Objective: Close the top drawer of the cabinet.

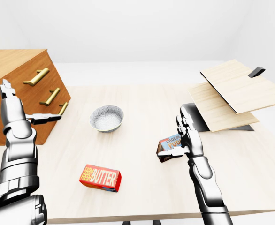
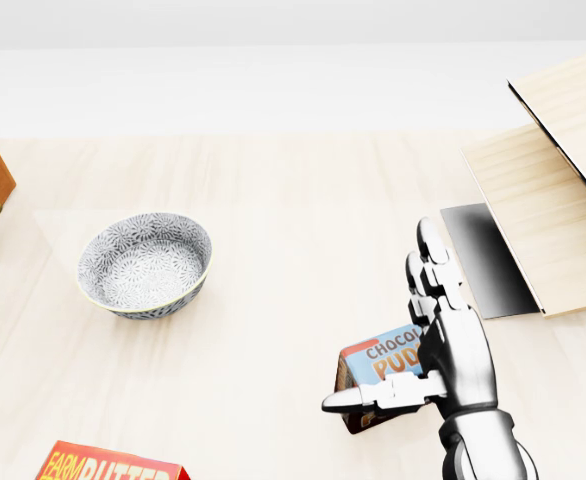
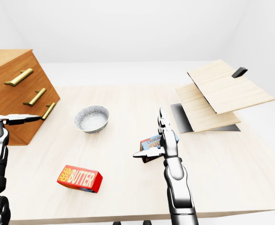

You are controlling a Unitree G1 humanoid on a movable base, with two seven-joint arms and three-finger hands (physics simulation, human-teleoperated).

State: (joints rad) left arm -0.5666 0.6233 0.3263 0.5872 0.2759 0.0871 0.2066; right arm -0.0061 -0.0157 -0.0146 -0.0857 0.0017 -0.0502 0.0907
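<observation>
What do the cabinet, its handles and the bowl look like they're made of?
Cabinet: looks like wood with a warm brown matte finish, faint grain showing. Handles: apparently brass-coloured metal bars, lightly shiny. Bowl: seemingly glazed ceramic, grey-and-white pattern with a pale rim; the render leaves it open.

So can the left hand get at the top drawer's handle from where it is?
Probably yes: the open left hand is raised beside the cabinet, with nothing between it and the top drawer handle.

both arms are glossy silver-grey metal, built from rounded segmented shells with darker joints. the left hand (image 1: pixel 8 101) and right hand (image 1: pixel 187 136) have three slim, jointed fingers with pale tapered tips.
</observation>
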